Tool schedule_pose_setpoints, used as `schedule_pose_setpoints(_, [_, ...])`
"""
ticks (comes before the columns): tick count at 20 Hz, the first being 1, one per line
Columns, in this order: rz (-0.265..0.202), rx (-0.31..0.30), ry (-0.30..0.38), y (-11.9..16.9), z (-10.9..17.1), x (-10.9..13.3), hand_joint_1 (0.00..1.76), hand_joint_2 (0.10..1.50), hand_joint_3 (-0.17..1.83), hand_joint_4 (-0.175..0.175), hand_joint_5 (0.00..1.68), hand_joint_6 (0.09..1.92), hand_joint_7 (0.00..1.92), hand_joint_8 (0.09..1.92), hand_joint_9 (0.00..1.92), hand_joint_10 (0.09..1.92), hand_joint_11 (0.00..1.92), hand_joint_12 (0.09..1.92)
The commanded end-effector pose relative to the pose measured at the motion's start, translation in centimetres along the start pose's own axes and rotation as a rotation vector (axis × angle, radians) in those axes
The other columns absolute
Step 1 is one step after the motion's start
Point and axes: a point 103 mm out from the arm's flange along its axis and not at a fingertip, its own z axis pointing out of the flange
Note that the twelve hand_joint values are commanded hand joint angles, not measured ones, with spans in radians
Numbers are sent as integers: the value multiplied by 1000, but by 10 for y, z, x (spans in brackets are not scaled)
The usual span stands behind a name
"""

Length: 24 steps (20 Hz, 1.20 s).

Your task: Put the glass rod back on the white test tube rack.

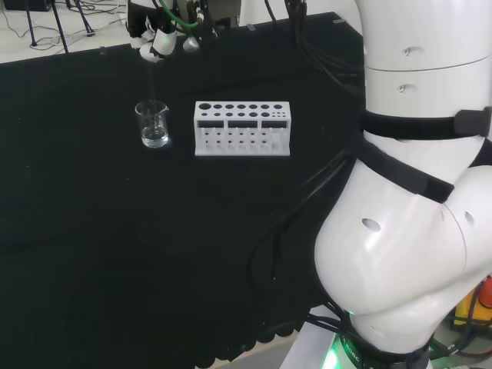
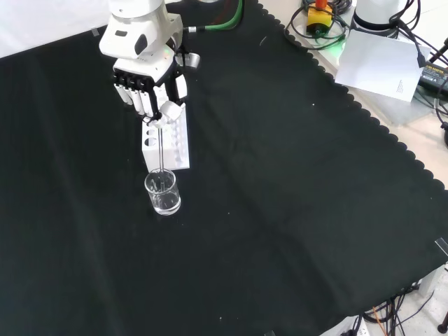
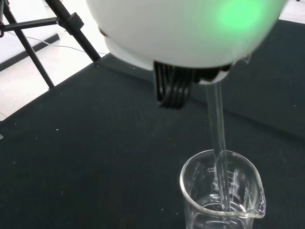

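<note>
hand (image 2: pixel 150 87) above beaker (image 2: pixel 163 193), pinching glass rod (image 2: pixel 162 150) (upright)

In the head view the beaker (image 1: pixel 154 124) stands on the tabletop (image 1: pixel 115 254) just left of the test tube rack (image 1: pixel 242 129). The glass rod (image 2: pixel 162 155) hangs upright from the hand (image 2: pixel 148 84), its lower end inside the beaker.

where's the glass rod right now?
In the front view the glass rod hangs upright from the hand, its lower end inside the beaker, just in front of the white rack.
</note>
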Motion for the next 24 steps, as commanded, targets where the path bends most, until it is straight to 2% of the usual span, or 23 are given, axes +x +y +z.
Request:
schedule_pose_setpoints(1, [-11, 1, 2, 0, -1, 4, 1348, 378, 1070, -175, 1432, 355, 1461, 798, 1874, 539, 1689, 707])
schedule_pose_setpoints(13, [2, -32, 22, -4, -35, 4, 1348, 380, 1068, -175, 1432, 353, 1460, 799, 1874, 539, 1689, 707])
schedule_pose_setpoints(24, [46, -86, 8, -40, -80, -23, 1348, 381, 1066, -175, 1432, 352, 1460, 799, 1874, 540, 1690, 706])
